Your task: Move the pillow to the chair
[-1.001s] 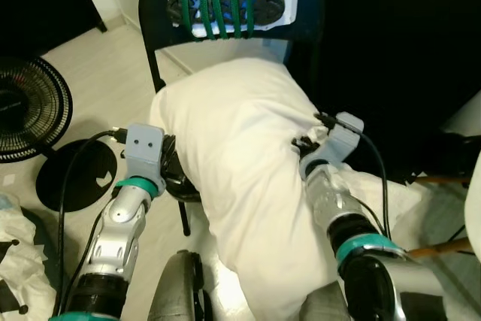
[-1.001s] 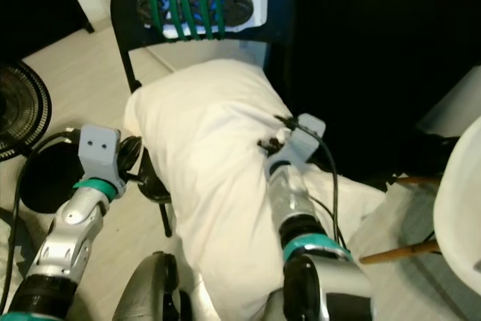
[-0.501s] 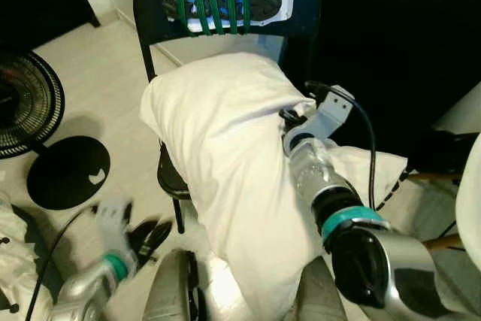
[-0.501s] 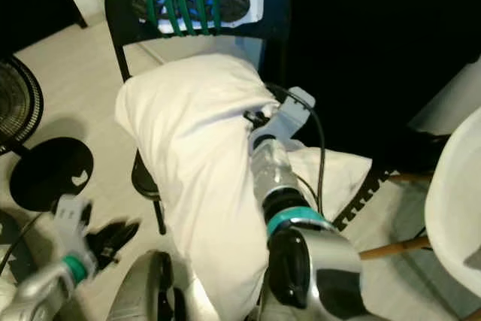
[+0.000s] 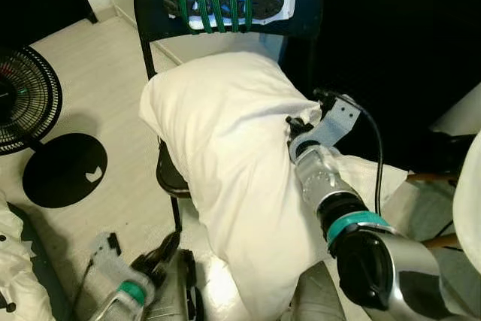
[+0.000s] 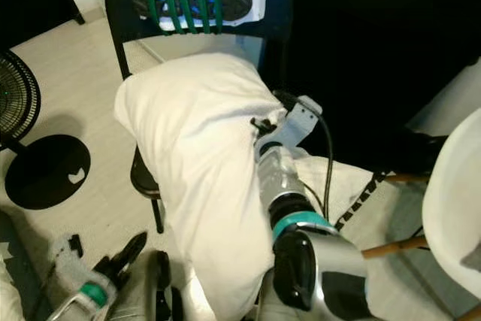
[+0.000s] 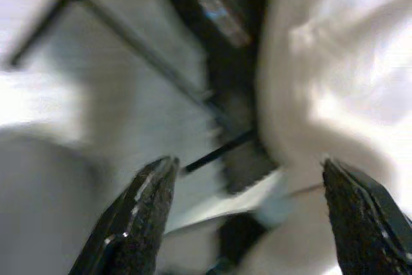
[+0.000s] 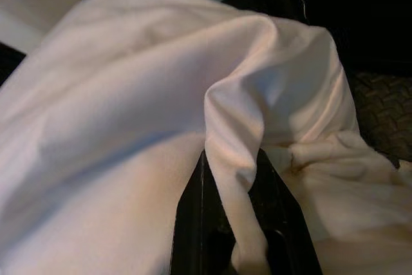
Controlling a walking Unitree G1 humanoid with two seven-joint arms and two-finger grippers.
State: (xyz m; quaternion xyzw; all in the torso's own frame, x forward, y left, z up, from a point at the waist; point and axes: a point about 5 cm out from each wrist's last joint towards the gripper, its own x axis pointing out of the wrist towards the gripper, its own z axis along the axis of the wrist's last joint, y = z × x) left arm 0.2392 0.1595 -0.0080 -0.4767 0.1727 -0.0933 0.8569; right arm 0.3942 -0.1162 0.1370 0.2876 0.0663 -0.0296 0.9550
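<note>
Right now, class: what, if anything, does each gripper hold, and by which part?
The right gripper pinches a fold of the pillow at its right edge. The left gripper is open, holding nothing.

We note a large white pillow (image 5: 225, 163), soft and creased, draped over the seat of a black metal chair (image 5: 297, 24). Its upper end rests on the seat below the backrest at 12 o'clock; its lower end hangs off the front edge toward 6. One fold of fabric at its 3 o'clock side is bunched up.
</note>
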